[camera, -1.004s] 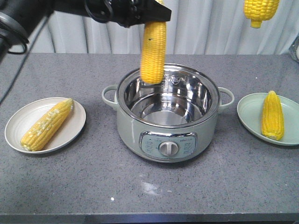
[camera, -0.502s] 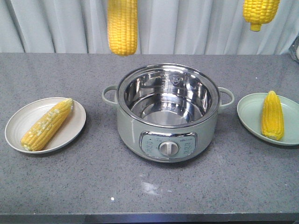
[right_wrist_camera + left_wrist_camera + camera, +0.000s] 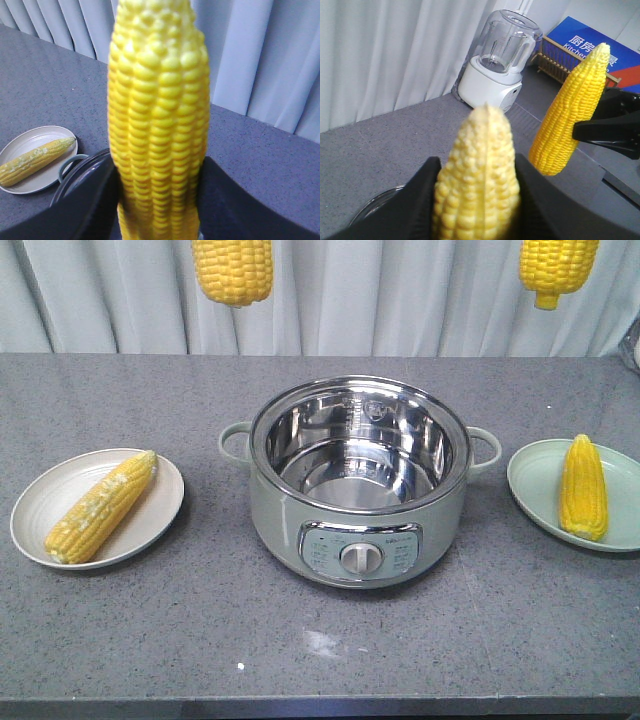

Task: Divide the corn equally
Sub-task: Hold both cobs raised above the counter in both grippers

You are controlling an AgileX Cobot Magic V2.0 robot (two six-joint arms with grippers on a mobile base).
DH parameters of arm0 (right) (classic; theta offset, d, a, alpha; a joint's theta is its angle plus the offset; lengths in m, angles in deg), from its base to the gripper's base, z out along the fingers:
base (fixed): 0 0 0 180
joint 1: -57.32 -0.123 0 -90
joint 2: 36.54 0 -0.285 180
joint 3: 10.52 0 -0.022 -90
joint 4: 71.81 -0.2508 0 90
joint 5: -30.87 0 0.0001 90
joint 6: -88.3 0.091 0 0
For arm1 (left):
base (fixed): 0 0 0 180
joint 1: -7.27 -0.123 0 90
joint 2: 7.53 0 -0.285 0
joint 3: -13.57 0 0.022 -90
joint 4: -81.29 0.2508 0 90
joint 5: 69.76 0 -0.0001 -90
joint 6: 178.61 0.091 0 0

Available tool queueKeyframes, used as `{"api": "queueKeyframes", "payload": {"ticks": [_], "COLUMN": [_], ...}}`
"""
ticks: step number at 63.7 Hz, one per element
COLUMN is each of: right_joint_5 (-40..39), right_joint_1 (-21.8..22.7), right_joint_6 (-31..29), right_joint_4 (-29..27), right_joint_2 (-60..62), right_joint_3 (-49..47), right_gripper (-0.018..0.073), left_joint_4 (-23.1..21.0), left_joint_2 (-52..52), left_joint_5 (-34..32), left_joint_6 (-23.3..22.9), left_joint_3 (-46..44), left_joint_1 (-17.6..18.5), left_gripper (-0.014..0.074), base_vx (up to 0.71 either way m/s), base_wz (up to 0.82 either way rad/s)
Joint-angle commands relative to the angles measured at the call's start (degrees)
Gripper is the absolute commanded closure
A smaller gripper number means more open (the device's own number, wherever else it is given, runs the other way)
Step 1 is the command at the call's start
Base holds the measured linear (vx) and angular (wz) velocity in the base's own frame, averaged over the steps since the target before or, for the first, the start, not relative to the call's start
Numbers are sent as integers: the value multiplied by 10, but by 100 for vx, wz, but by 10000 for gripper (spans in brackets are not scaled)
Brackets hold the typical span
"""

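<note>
Grey stone counter (image 3: 150, 640), pale pleated curtain (image 3: 400, 300) behind

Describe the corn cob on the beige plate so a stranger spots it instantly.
Find the pale green electric pot on the grey counter. Left of it sits a round beige plate, the cob lying diagonally on it. Unlike the deep yellow cob on the green plate, it is pale with whitish patches.

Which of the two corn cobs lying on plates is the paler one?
The cob on the beige plate: its kernels look pale and whitish in patches, while the cob on the green plate is deep yellow.
</note>
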Motion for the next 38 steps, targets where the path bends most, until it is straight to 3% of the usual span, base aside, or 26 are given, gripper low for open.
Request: {"api": "queueKeyframes", "payload": {"ticks": [1,38], "right_joint_5": [-32,-32], "right_joint_1": [4,4], "right_joint_6": [-5,-5], "right_joint_4": [-24,-24], "right_joint_2": [17,17], "right_joint_3": [-16,-16], "right_gripper": [566,566], "left_joint_4": [-19,-19], "left_joint_2": [-24,-23], "left_joint_5": [-18,-18], "left_joint_6": [-5,-5], "left_joint_3": [-11,-11], "left_joint_1": [0,0], "left_gripper": [604,603], "base_vx": [0,0], "base_wz": [0,0]}}
